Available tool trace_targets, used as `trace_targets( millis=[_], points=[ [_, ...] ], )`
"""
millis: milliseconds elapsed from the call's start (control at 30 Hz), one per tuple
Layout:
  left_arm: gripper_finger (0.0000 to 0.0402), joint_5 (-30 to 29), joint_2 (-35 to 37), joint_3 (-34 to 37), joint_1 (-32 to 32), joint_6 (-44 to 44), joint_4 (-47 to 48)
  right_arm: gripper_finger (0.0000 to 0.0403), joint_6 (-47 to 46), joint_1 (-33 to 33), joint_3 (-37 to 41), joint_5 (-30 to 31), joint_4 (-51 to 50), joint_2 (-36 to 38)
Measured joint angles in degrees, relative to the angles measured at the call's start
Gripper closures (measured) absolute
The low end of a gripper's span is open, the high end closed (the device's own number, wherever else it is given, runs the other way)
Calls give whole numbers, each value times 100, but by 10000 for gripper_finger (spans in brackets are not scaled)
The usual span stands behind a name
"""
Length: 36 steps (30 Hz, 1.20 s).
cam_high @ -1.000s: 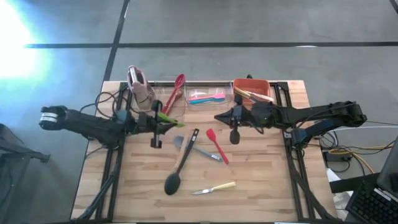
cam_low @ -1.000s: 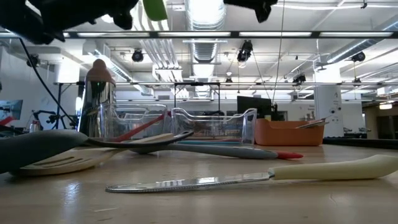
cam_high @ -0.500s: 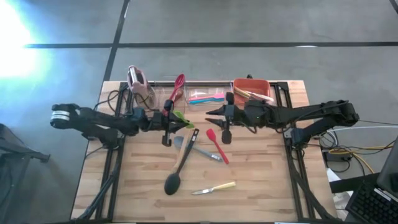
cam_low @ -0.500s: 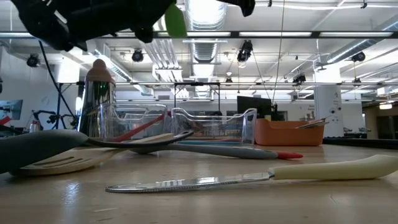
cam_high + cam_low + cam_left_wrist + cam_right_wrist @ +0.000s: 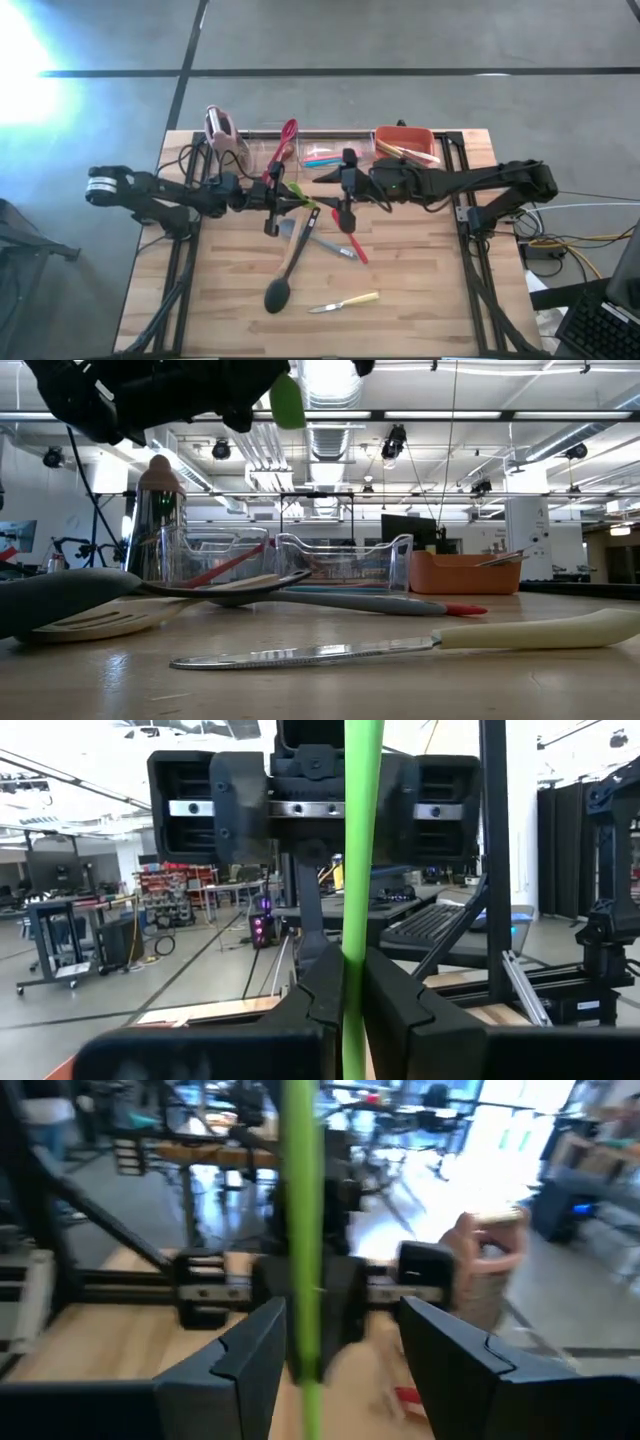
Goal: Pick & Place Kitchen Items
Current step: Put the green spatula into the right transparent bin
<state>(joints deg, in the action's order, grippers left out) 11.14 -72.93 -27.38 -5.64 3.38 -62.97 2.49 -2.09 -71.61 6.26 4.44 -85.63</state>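
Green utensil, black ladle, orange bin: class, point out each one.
Green utensil (image 5: pixel 361 840), left wrist view, on its handle.
Black ladle (image 5: pixel 279 296), high view, on its bowl.
Orange bin (image 5: pixel 455 574), low view, on its front wall.

Both dark arms reach inward above the table's middle, wrists nearly level, grippers facing each other at close range. The left gripper (image 5: pixel 283 196) is clamped tight on a slim green utensil (image 5: pixel 357 870); the right gripper (image 5: pixel 330 190) stands with fingers (image 5: pixel 245 1355) spread wide on either side of that same utensil
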Motion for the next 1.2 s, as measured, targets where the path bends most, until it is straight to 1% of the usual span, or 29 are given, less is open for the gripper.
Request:
trace_targets(
  millis=[200, 367, 433, 533, 600, 800, 900, 1033, 1133, 1200],
  points=[
    [379, 4, 4, 15, -38, 0, 46, 215, -130, -2, -421, -472, -10, -412],
    [379, 39, 7, 15, -36, 4, 45, 217, -209, -2, -733, -480, -292, -713],
    [379, 46, 7, 15, -36, 7, 45, 224, -251, -2, -808, -480, -259, -801],
    [379, 121, 9, 15, -38, 9, 43, 246, -252, -2, -831, -478, -317, -846],
    [379, 142, 9, 17, -38, 9, 43, 271, -252, -2, -830, -476, -302, -851],
    [379, 190, 9, 17, -38, 1, 38, 377, -200, 3, -862, -455, -348, -823],
    [379, 195, 11, 7, -38, -4, 42, 385, -162, 11, -870, -439, -371, -823],
    [379, 188, 11, 7, -41, 0, 82, 390, -96, 7, -871, -187, -488, -823],
    [379, 161, 9, 7, -43, -2, 106, 391, -73, 25, -1008, -97, -818, -823],
    [366, 127, 9, 7, -45, -8, 104, 391, -14, 42, -1179, 32, -1172, -823]
  ],
)
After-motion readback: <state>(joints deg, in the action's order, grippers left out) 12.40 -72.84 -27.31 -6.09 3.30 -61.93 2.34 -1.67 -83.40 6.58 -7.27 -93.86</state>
